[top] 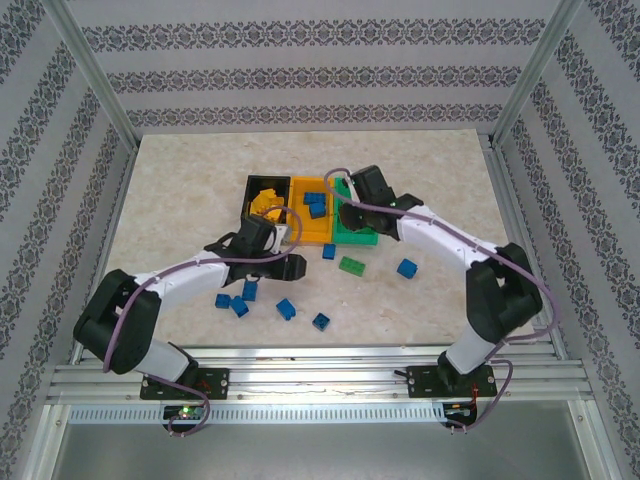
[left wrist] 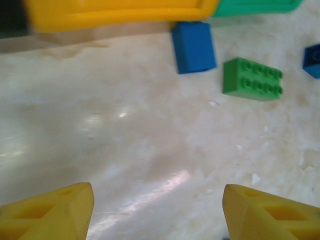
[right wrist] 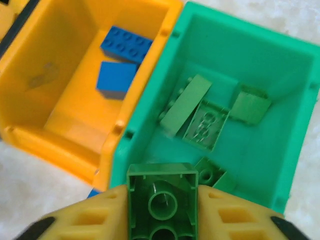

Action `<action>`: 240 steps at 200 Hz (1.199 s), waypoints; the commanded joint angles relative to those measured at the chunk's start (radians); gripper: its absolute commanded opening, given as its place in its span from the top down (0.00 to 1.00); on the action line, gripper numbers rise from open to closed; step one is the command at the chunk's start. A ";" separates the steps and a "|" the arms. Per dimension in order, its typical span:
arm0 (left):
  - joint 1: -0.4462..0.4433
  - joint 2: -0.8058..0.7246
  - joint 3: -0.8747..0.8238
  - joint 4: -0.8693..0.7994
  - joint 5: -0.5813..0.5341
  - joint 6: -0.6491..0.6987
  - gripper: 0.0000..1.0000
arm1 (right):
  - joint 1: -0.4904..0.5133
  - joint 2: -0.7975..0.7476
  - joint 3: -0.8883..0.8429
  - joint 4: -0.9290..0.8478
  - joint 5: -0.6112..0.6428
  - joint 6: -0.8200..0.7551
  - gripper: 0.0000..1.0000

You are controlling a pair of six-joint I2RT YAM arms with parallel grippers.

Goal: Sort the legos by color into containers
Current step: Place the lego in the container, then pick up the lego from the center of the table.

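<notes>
The right tool (right wrist: pixel 161 212) grips a green brick (right wrist: pixel 161 187), hollow underside facing the wrist camera, above the near rim of the green bin (right wrist: pixel 285 80), where more green bricks (right wrist: pixel 205 122) lie. Two blue bricks (right wrist: pixel 120 80) sit in the adjoining orange-yellow bin (right wrist: pixel 60 120). The left tool (left wrist: pixel 157 205) hangs wide open and empty over the surface (left wrist: pixel 125 140), near a loose green lego (left wrist: pixel 252 79) and a blue lego (left wrist: pixel 194 47).

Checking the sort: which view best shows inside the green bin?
Right wrist: it looks down into the green bin, green legos on its floor. Top external has it mostly behind the right arm; left wrist catches a blurred rim strip.
</notes>
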 commanded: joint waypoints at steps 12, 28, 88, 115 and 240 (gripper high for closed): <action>-0.091 0.053 0.097 0.037 -0.018 0.002 0.26 | -0.017 0.086 0.083 -0.039 -0.048 -0.021 0.46; -0.096 0.060 0.099 0.056 -0.029 -0.019 0.25 | 0.007 0.052 0.040 -0.029 -0.053 -0.033 0.44; 0.009 0.015 0.011 0.124 -0.030 -0.073 0.23 | 0.098 -0.180 -0.280 -0.022 -0.068 -0.045 0.42; 0.070 -0.006 -0.016 0.112 -0.009 -0.056 0.23 | 0.100 -0.153 -0.330 -0.014 -0.048 -0.057 0.38; 0.295 -0.266 -0.146 -0.039 0.053 -0.028 0.23 | 0.158 0.082 -0.207 -0.070 -0.044 -0.107 0.64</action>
